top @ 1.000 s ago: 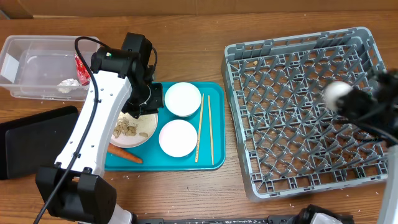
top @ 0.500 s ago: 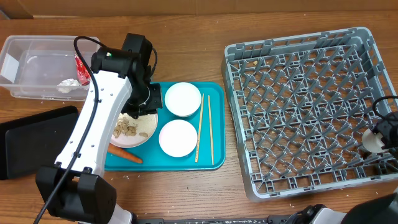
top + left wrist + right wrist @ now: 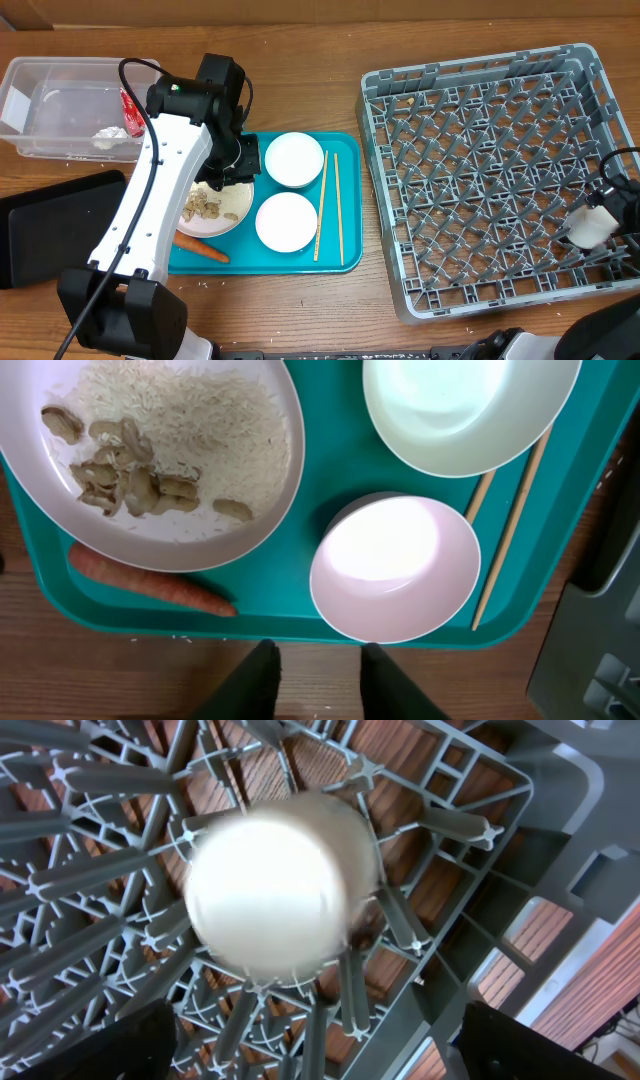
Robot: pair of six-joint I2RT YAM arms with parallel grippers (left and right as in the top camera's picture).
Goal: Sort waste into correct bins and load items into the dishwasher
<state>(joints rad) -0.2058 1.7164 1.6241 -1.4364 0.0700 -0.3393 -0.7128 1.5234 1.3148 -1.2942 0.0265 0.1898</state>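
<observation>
Wooden table (image 3: 300, 80), grey rack (image 3: 470, 180) holding cup (image 3: 590, 225), right hand (image 3: 320, 1055) released, left hand (image 3: 318, 680) parted, empty

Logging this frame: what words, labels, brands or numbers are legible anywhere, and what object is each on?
No text can be read in any view.
White label on the clear tub: looks blank, or too small to read.
Red wrapper in that tub: any print is too small to read.
</observation>
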